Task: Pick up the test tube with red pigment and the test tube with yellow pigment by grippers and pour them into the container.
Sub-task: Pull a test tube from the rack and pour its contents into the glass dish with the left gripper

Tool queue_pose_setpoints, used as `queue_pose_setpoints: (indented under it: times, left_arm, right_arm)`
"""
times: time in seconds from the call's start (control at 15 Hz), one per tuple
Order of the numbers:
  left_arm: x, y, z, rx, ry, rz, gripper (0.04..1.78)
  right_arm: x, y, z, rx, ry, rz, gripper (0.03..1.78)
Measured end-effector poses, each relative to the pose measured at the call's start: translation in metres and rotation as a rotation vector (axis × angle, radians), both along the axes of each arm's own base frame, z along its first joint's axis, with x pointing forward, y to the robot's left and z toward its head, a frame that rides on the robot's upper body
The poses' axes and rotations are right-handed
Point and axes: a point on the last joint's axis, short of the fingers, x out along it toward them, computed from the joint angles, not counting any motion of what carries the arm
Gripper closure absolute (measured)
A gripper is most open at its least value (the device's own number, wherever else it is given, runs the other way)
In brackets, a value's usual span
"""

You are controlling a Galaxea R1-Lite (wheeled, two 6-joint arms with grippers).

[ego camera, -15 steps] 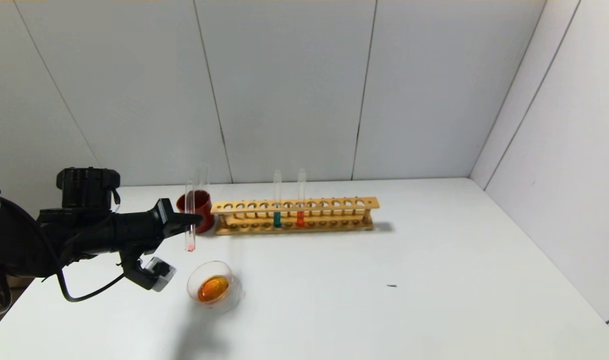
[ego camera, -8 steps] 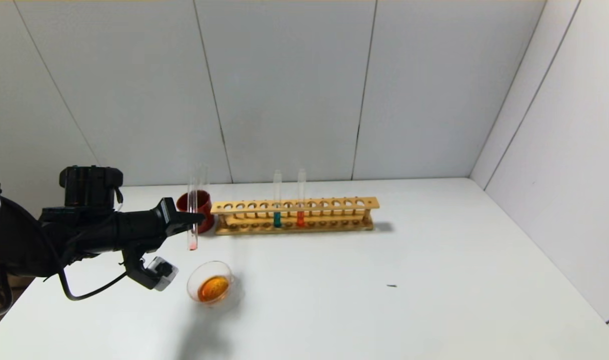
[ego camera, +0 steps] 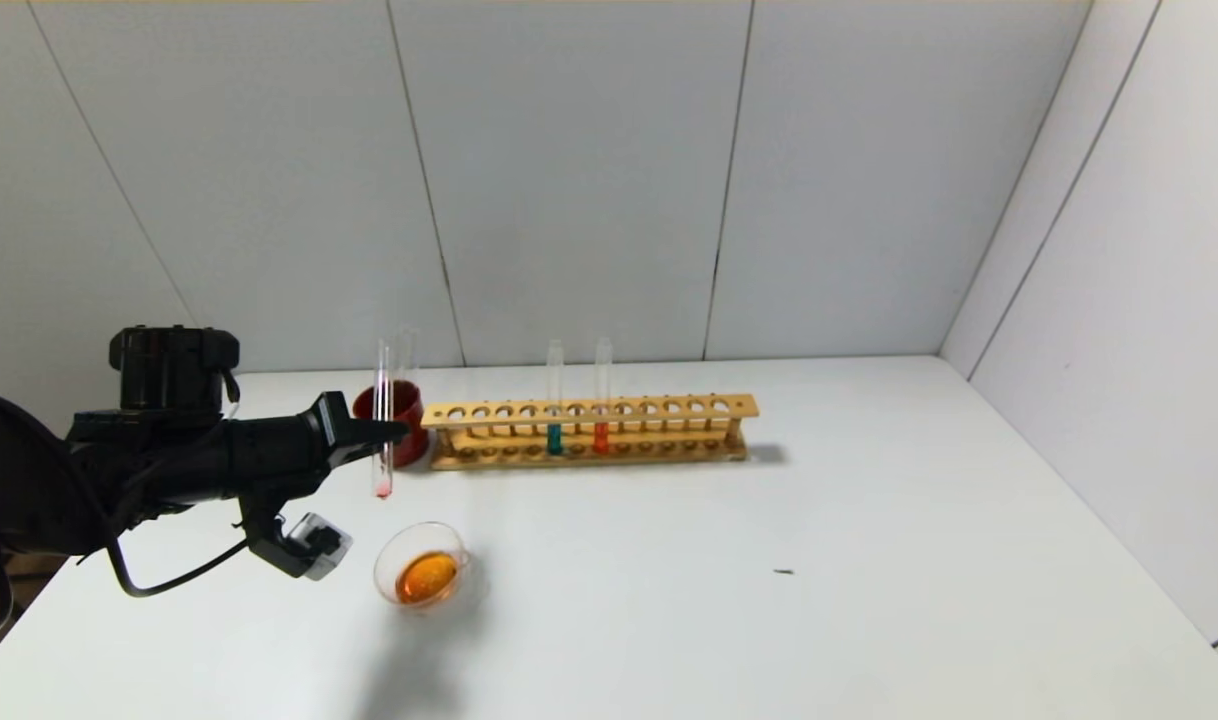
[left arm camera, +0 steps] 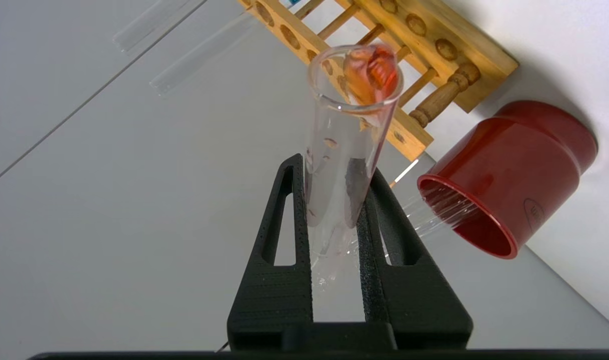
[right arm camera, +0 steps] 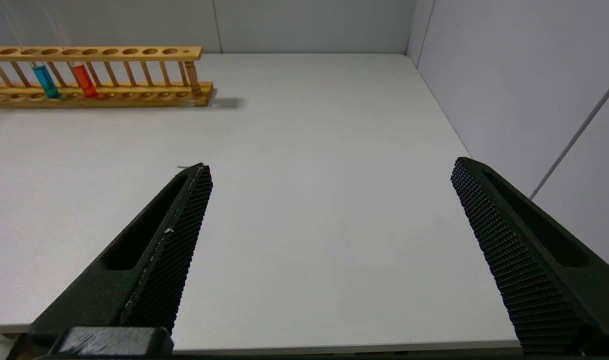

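Note:
My left gripper (ego camera: pixel 394 433) is shut on a slim clear test tube (ego camera: pixel 382 420) that stands upright and holds only a red trace at its bottom. It hangs above the table between the dark red cup (ego camera: pixel 401 405) and the container (ego camera: pixel 424 575), a low clear glass dish with orange liquid in it. In the left wrist view the jaws (left arm camera: pixel 334 167) clamp the tube (left arm camera: pixel 349 115). A second red-orange tube (ego camera: pixel 601 437) stands in the wooden rack (ego camera: pixel 669 408). No tube with yellow liquid shows. My right gripper (right arm camera: pixel 329 167) is open and empty over the table's near right edge.
A teal-liquid tube (ego camera: pixel 554 438) stands in the rack beside the red-orange one. The red cup (left arm camera: pixel 509 175) holds an empty clear tube (ego camera: pixel 406 350). A small dark speck (ego camera: pixel 784 572) lies on the white table. Walls close in at the back and right.
My left gripper has lifted the tube slightly; after a slight tilt the tube stands upright again. The liquid in the dish has settled. The right arm has not moved.

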Motion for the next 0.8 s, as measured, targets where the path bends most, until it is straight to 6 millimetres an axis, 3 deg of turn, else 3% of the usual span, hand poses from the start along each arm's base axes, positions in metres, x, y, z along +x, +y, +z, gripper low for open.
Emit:
queue_pose_setpoints:
  times: [0.53,0.8]
  left_arm:
    - [-0.007,0.000,-0.005,0.003,0.029,0.018,1.51]
    - [-0.013,0.004,0.003,-0.125,0.086,0.151,1.51]
  right_arm:
    - [0.000,0.000,0.000,0.000,0.000,0.000,0.06]
    - [0.000,0.000,0.000,0.000,0.000,0.000,0.06]
